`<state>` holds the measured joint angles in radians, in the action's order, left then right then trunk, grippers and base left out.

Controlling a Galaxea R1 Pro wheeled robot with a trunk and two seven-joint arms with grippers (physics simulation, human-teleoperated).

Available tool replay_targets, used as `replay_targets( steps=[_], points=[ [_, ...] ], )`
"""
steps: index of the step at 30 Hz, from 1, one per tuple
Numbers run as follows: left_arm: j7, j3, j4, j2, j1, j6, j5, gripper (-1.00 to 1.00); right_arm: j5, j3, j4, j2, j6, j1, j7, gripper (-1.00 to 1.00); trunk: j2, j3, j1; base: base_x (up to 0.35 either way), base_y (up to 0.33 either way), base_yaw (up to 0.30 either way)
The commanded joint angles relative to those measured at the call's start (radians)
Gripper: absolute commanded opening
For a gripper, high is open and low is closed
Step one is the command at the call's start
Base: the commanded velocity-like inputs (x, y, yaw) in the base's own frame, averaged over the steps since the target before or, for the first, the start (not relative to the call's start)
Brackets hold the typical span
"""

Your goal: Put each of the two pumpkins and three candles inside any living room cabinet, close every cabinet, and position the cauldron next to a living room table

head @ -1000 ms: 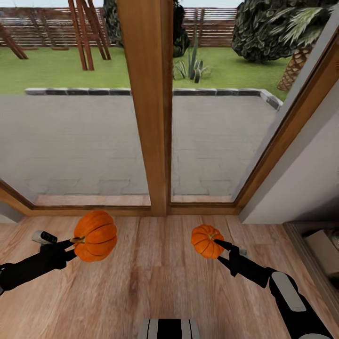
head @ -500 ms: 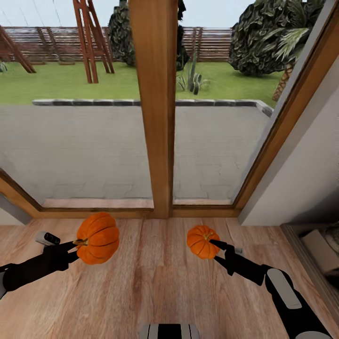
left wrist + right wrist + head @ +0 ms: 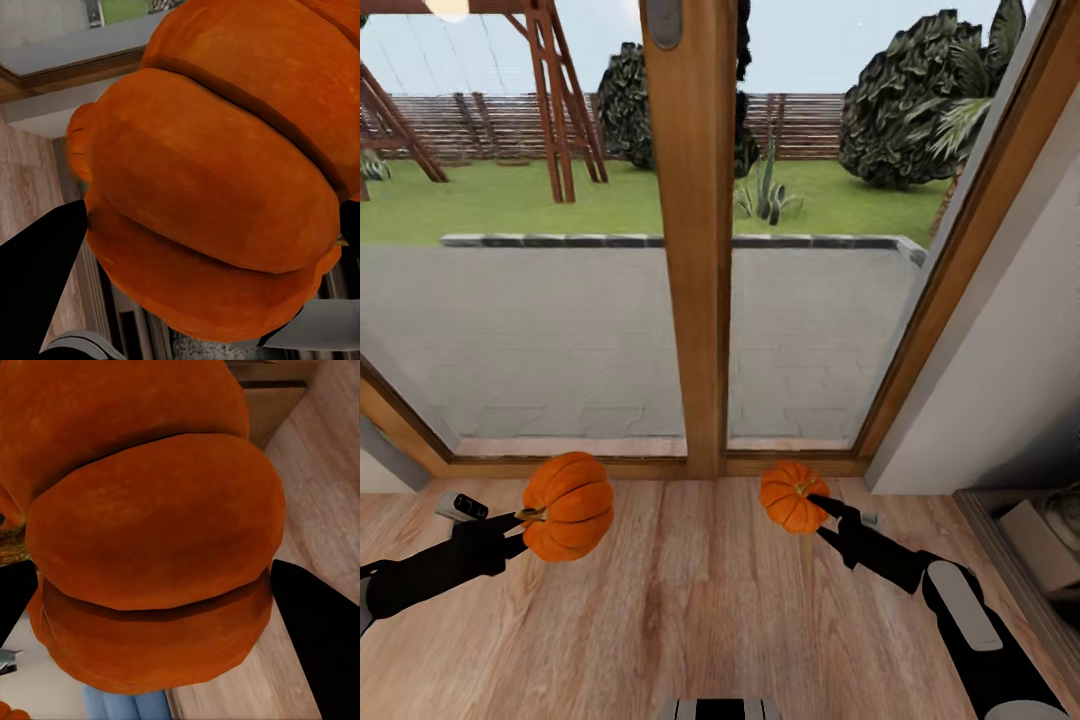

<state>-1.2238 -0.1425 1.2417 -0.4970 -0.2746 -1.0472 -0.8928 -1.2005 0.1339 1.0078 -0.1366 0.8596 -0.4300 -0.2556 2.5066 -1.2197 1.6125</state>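
**Both pumpkins in hand at the glass door**

The left gripper [image 3: 520, 522] is pinching the larger pumpkin [image 3: 567, 505], jaws pressing its sides. The right gripper [image 3: 822, 508] is pinching the smaller pumpkin [image 3: 792, 496]. Both pumpkins are hanging above the wood floor [image 3: 690, 610], near the glass door's wooden post [image 3: 690, 250].

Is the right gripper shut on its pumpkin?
Yes: right gripper is shut on the small orange ribbed pumpkin, held above the wooden floor.

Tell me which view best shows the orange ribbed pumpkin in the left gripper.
Head view: the whole orange ribbed pumpkin shows, clamped by the left gripper above the wooden floor. The left wrist view has its ribs close up, cropped. The right wrist view shows the other pumpkin.
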Motion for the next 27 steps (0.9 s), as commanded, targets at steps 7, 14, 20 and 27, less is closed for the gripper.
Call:
replay_targets(
  steps=[7, 14, 20, 27],
  points=[
    [0.0, 0.001, -0.001, 0.0, 0.0, 0.0, 0.001, -1.0, 0.001, -0.022, 0.002, 0.0, -0.007, 0.0, -0.001, -1.0, -0.002, 0.027, -0.003, 0.0, 0.0, 0.0],
    [0.0, 0.014, -0.003, -0.003, 0.0, 0.0, 0.001, -1.0, 0.001, -0.126, 0.001, 0.001, -0.028, 0.0, 0.05, -1.0, -0.003, 0.054, -0.006, -0.037, 0.0, 0.0],
    [0.0, 0.056, -0.01, -0.018, 0.0, 0.001, 0.0, -1.0, -0.002, -0.159, -0.003, 0.0, -0.056, 0.0, 0.083, -1.0, -0.005, 0.077, -0.009, -0.223, 0.0, 0.0],
    [0.007, 0.164, -0.021, -0.01, 0.0, 0.002, 0.003, -1.0, -0.004, -0.159, -0.003, -0.01, -0.057, 0.008, 0.084, -1.0, -0.006, 0.105, -0.012, -0.091, 0.0, 0.0]
  ],
)
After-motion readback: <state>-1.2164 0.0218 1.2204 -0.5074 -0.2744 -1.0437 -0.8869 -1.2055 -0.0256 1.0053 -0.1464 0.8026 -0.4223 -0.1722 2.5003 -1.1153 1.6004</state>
